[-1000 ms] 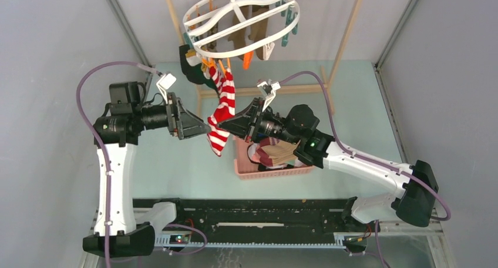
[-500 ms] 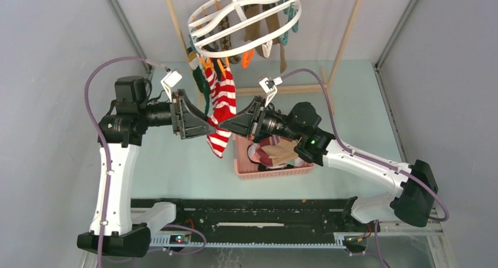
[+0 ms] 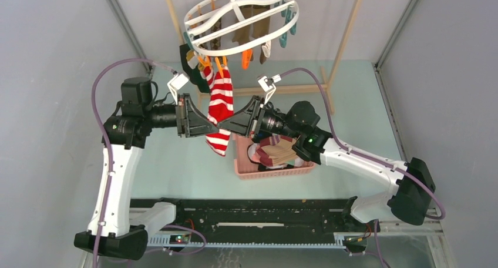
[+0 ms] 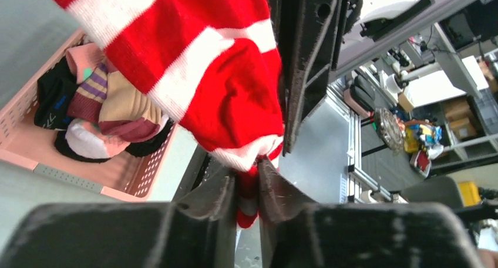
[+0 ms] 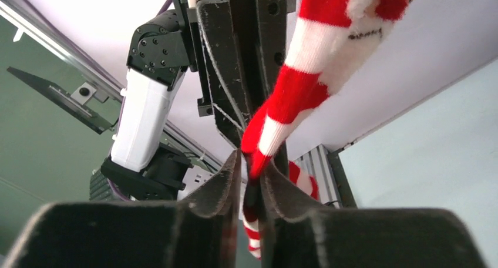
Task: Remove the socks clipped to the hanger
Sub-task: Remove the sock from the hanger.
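Under the near-left rim of the hanger (image 3: 237, 7), the red & white striped sock (image 3: 221, 103) hangs from an orange pin (image 3: 220, 65), toe end down, above the desk (image 3: 176, 162). Both arms meet at its lower part, tip to tip. Left gripper (image 3: 212, 129) comes in from the left; its wrist cam shows the jaws clamped on the sock's toe fabric, cloth pressed on both sides. Right gripper (image 3: 225, 127) comes from the right w/ a red part of the sock above its tip between its jaws, only a narrow gap; can't tell if it pinches. Brown socks (image 3: 246, 30) hang at the far side of the ring. Just near-right of the sock, a pink basket (image 3: 276, 172) holds loose socks (image 3: 273, 153).
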Robot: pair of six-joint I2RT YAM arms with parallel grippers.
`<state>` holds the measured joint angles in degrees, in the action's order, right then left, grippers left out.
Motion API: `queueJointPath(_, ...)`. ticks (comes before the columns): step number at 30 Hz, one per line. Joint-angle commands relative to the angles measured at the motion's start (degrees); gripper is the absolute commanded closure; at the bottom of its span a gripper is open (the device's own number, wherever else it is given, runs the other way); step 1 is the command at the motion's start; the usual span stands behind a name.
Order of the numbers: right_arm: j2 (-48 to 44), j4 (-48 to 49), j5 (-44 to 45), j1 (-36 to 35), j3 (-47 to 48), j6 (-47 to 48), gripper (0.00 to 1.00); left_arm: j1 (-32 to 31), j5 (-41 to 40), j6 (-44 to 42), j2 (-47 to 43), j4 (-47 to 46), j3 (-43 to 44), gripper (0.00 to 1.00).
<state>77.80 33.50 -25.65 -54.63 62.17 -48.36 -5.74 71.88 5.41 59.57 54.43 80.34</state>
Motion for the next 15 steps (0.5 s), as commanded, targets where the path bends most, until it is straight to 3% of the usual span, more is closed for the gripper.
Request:
queueJointPath(1, -1.4, -2.8, 2.9, 0.0, -0.2, -0.1, 0.74, -0.4, -3.0, 1.8, -1.3, -3.1, -2.0, 0.84)
queueJointPath(5, -3.5, -8.7, 12.7, -0.5, -0.1, 1.6, 0.47, -0.6, -5.3, 3.1, -2.4, -4.7, -2.7, 0.95)
queueJointPath(8, -5.9, -13.6, 24.2, -1.8, -0.1, 4.7, 0.32, -1.1, -7.3, 3.2, -2.8, -4.8, -2.9, 0.98)
queueJointPath(12, -6.4, -19.4, 36.2, -2.7, 2.9, 8.2, 0.24, -2.0, -10.1, 3.5, -3.2, -5.2, -3.6, 0.99)
queueJointPath(15, -4.2, -19.8, 38.0, -2.6, 6.0, 11.0, 0.2, -3.2, -11.8, 3.5, -3.5, -5.4, -3.8, 0.99)
